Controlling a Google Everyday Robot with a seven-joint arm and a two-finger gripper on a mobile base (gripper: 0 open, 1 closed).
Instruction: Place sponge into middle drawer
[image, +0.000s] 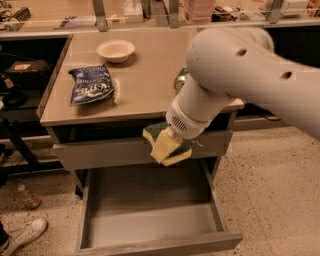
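Holds the sponge clamped in the gripper, just past the front edge of the table, before the closed drawer front. At 6 o'clock from the sponge: middle drawer pulled out, open room between its side walls. At 10 o'clock: chip bag, bowl.

A cream bowl sits near the back of the tan tabletop, and a crumpled blue snack bag lies nearer the front left edge. A green can shows only in part at the right. Below the top is a closed grey drawer front with pale scratch marks; the gripper, closed on the sponge, hangs just before it. On the speckled floor, lower left, lie a white sneaker and a small bottle.
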